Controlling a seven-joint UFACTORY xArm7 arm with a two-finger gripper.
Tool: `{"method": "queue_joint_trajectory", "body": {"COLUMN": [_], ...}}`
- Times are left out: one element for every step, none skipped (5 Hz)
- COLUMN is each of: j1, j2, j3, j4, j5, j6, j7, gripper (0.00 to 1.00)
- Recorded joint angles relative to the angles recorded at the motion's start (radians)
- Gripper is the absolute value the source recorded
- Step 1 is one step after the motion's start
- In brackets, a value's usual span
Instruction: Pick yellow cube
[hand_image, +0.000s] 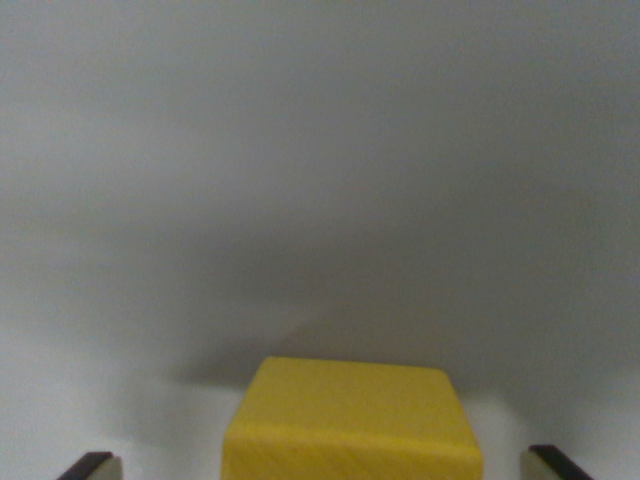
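A yellow cube sits at the bottom middle of the wrist view on a pale grey surface, its lower part cut off by the frame edge. My gripper is open: one fingertip shows at the bottom left and the other fingertip at the bottom right. The cube lies between them with a clear gap on each side, nearer the right finger. Neither finger touches it.
The plain grey surface fills the rest of the view. A soft shadow spreads behind and around the cube.
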Motion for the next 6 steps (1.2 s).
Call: {"method": "queue_joint_trajectory", "body": {"j1": [0.0,0.0,0.0,0.0,0.0,0.0], "j2": [0.0,0.0,0.0,0.0,0.0,0.0], "j3": [0.0,0.0,0.0,0.0,0.0,0.0], "j4": [0.0,0.0,0.0,0.0,0.0,0.0], "j5": [0.0,0.0,0.0,0.0,0.0,0.0], "j6": [0.0,0.0,0.0,0.0,0.0,0.0], "j7": [0.0,0.0,0.0,0.0,0.0,0.0], "gripper": [0.0,0.0,1.0,1.0,1.0,1.0]}}
